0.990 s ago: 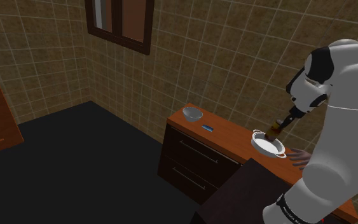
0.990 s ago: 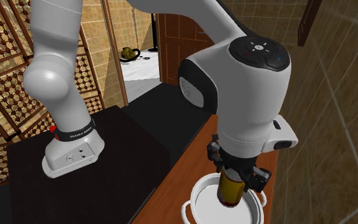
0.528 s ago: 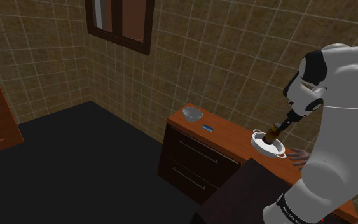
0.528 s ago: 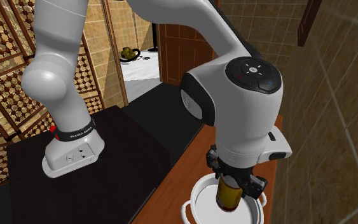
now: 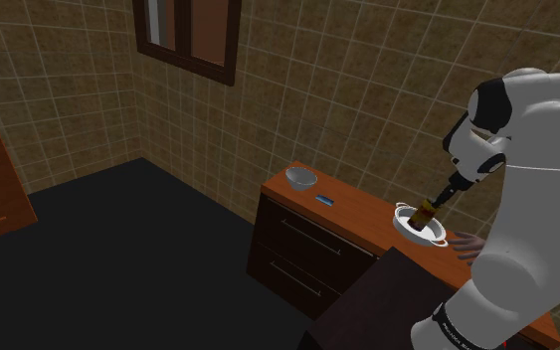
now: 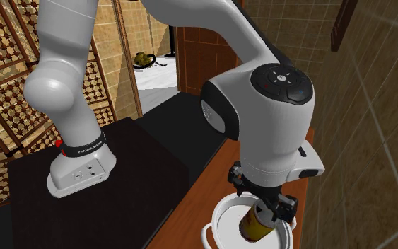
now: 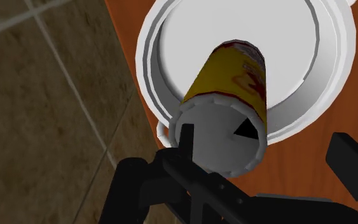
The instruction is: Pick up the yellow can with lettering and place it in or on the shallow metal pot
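Yellow can has tipped inside pot; gripper spread.

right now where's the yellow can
In the second exterior view's lower right, the yellow can leans tilted inside the white pot on the brown counter, just under the open gripper.

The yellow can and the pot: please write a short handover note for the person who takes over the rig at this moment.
Gripper: open; the jaws stand apart just above the can's top, and the wrist view shows a gap beside the can.
Yellow can: inside the white shallow pot, leaning, lower end down towards the pot's floor. I cannot confirm that it rests there.
Pot: on the brown counter, near the tiled wall.
Done: the can is picked, carried and let go in the pot.
Left: check that the can settles, probably tipped rather than upright, then raise the arm straight up so the jaws do not catch it.
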